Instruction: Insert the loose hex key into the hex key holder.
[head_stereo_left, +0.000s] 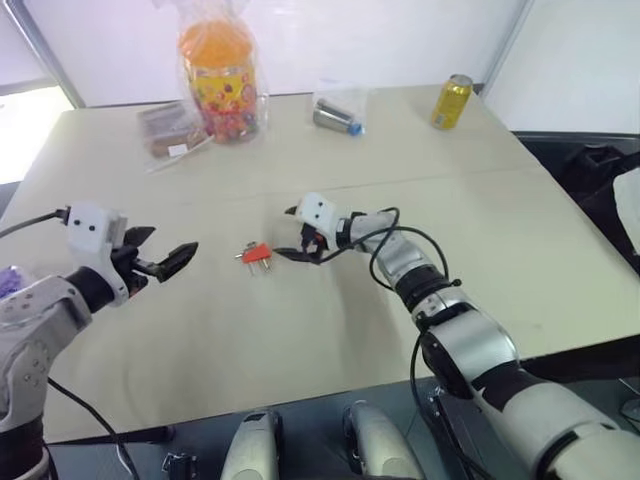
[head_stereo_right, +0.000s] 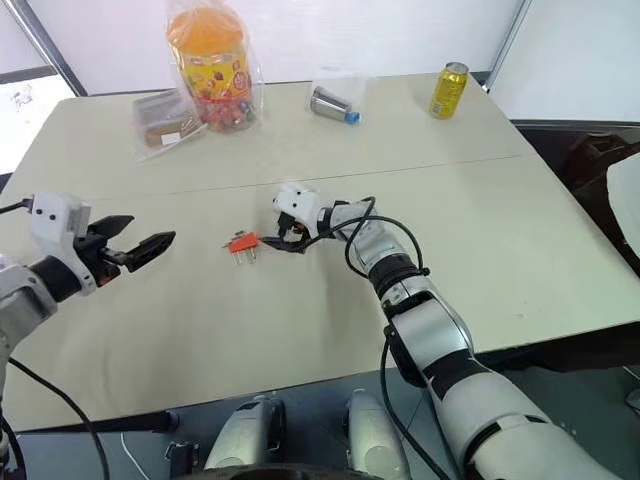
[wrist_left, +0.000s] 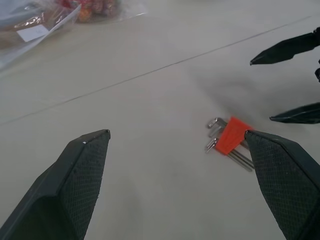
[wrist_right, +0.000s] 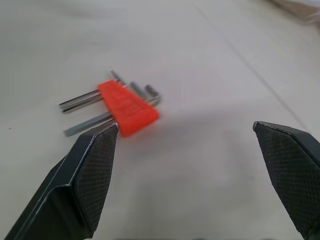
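hex key holder (head_stereo_left: 256, 252) lies flat on the beige table (head_stereo_left: 300, 340), metal keys projecting from the red-orange block, nothing touching it. right gripper (head_stereo_left: 300, 247) sits just beside it with fingers spread and empty. left gripper (head_stereo_left: 160, 258) hovers well apart to the left, fingers likewise spread, holding nothing.

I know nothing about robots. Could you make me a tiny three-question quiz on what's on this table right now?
1. True or false: the right gripper is holding the red hex key holder.
2. What stands at the table's far right corner: A) yellow can B) blue mug C) green bottle?
3. Are the left gripper fingers open or shut?

Key: 1. False, it lies on the table beside the open fingers. 2. A. 3. Open.
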